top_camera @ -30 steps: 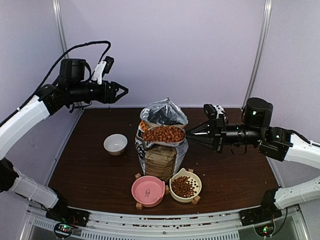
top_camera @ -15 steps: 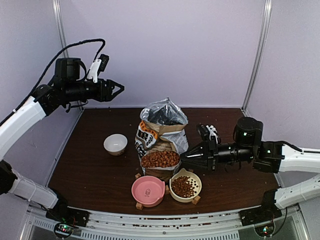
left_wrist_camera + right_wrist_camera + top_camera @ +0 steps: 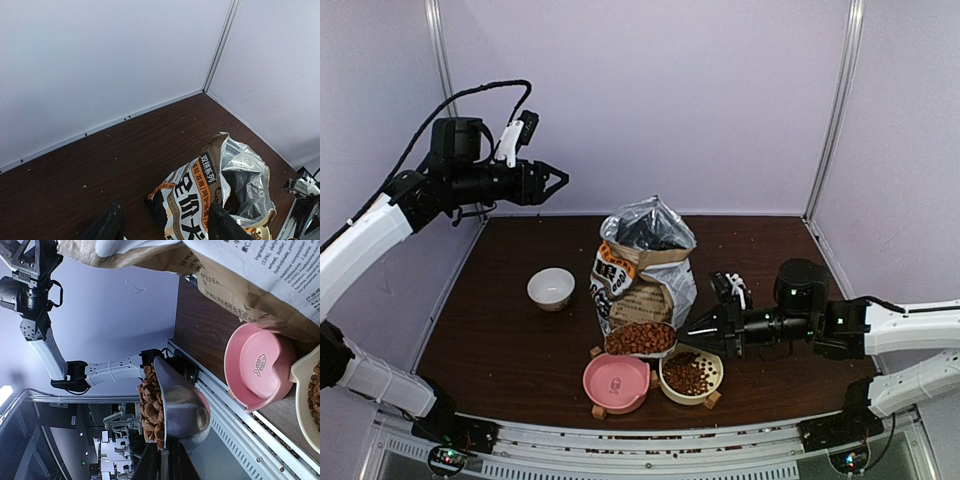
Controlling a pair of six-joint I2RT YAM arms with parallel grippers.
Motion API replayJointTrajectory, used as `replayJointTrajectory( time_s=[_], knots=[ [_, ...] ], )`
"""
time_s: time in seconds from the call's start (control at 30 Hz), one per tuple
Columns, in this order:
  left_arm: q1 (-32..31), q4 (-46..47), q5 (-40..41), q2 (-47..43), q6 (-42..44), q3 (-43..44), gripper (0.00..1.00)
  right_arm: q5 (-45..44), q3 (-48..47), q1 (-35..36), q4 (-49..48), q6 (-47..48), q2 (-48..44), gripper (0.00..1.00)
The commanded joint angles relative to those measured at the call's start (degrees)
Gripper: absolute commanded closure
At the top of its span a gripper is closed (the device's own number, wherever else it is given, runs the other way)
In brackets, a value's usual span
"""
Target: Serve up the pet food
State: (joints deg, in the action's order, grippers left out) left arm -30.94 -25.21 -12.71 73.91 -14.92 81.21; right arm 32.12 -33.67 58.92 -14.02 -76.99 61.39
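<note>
Since a second ago the right arm has lowered the scoop (image 3: 640, 338) from bag-mouth height to just above the front bowls, while the left arm has barely shifted. At far left, the left gripper (image 3: 560, 181) hangs high over the back corner of the table (image 3: 500, 340), jaws apart and holding nothing. Below it, a white bowl (image 3: 551, 288) looks empty and sits well apart from the rest. The bag (image 3: 645, 265) stands open mid-table. Just in front of it the scoop hovers, heaped with pet food (image 3: 642, 335), by the far rim of the pink bowl (image 3: 616, 382), which is empty. The cream bowl (image 3: 712, 366) beside it already holds pet food. The right gripper (image 3: 694, 328) is clamped on the scoop's handle. By my reading one bowl is served, and this load is not yet tipped, probably into the pink bowl.
</note>
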Motion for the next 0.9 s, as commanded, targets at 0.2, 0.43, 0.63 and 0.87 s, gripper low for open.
replayJointTrajectory(
  time_s=[0.2, 0.43, 0.63, 0.87],
  knots=[
    [0.51, 3.46, -0.19, -1.49, 0.59, -0.4, 0.4, -2.24, 1.92, 0.33, -6.63, 0.17, 3.16, 1.0],
    [0.53, 3.55, -0.2, -4.45, 0.78, -2.9, 0.4, -1.8, 2.18, 0.04, -8.67, 0.04, 6.55, 1.0],
    [0.53, 3.42, -0.18, -5.22, 1.12, -3.32, 0.4, -1.69, 2.39, -0.2, -8.18, 0.58, 8.14, 1.0],
    [0.53, 3.46, -0.2, -5.28, 1.28, -3.62, 0.4, -1.17, 2.39, -0.28, -7.73, 1.77, 10.01, 1.0]
  ],
)
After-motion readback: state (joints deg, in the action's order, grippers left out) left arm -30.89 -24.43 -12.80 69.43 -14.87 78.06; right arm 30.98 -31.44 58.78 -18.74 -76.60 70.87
